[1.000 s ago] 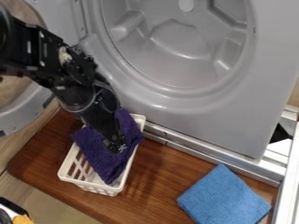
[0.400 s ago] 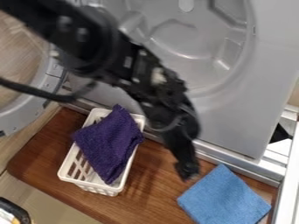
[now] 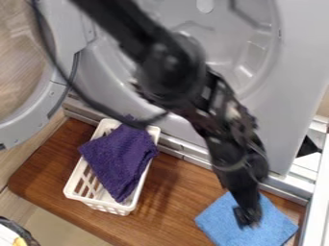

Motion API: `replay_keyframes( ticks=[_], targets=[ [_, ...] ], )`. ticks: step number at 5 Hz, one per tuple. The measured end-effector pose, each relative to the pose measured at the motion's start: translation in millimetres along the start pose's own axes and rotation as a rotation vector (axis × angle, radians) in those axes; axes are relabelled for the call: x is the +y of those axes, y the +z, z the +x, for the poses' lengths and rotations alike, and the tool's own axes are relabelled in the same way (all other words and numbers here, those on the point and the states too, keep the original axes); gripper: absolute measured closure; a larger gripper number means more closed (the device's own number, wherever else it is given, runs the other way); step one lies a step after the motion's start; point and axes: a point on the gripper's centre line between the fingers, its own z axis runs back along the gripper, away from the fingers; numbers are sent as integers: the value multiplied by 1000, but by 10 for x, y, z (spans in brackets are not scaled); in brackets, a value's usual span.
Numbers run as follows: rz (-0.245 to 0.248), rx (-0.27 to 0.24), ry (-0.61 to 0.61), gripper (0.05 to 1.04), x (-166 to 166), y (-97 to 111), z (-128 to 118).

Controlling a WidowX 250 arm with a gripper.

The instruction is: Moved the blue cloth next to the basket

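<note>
Lower-left corner of the frame: part of a black-rimmed object (image 3: 24, 233), white and yellow inside it, cut off by the edge; lower right: the blue cloth (image 3: 217, 222) lay flat on the brown wooden board (image 3: 173, 197), one corner pointing up toward the metal rail (image 3: 193, 157); it was well apart from the basket. The gripper (image 3: 247, 217) hung down over the upper right part of this cloth, covering some of it; whether it was wide, narrow or holding any fabric could not be told; contact with the cloth could not be told either.

Left of centre, lower half: the white slatted basket (image 3: 109, 206) stood on the board; the purple cloth (image 3: 122, 161) was draped inside and across its right rim. Beyond the board ran the rail; behind it rose a grey machine front (image 3: 296, 86) with a round, recessed opening at upper centre; a round door (image 3: 26, 120) stood at the left edge. The black arm (image 3: 218, 113) slanted from the top edge toward lower right, a dark cable (image 3: 90, 102) looping at its left.
</note>
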Motion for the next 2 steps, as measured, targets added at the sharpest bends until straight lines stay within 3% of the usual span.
replay_keyframes(
  ticks=[2],
  targets=[
    [-63,81,-19,84,-180,-393,-64]
  ],
)
